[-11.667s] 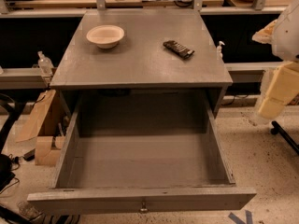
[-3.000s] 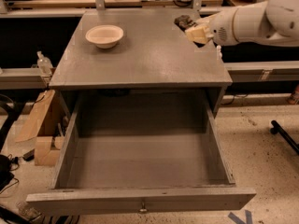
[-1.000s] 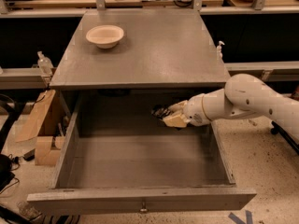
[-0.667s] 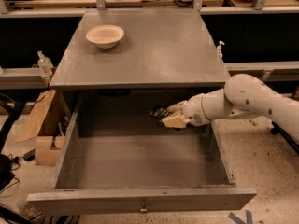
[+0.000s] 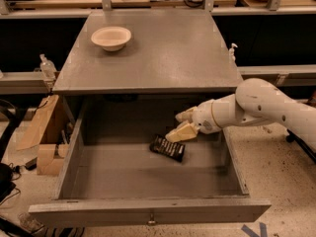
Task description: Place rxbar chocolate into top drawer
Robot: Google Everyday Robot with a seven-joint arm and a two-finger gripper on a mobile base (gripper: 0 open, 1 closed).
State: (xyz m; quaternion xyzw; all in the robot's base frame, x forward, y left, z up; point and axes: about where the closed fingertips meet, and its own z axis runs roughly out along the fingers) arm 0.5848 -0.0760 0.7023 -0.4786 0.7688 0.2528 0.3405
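Observation:
The rxbar chocolate (image 5: 168,148), a dark wrapper with pale lettering, lies slightly tilted inside the open top drawer (image 5: 148,212), toward the back and right of middle. My gripper (image 5: 174,127) hangs inside the drawer just above and to the right of the bar, reaching in from the right. Its cream fingers (image 5: 180,132) are spread apart and hold nothing; the lower one points down at the bar's back edge. The drawer is pulled fully out, with a small metal knob (image 5: 151,220) on its front panel.
A cream bowl (image 5: 111,37) stands at the back left of the grey table top (image 5: 168,53) above the drawer. A cardboard box (image 5: 43,132) and cables lie on the floor to the left. My white arm (image 5: 266,107) crosses the drawer's right wall.
The gripper held the bar in the drawer's back a few seconds ago. Now its fingers have opened and the bar has dropped to the drawer floor just below them.

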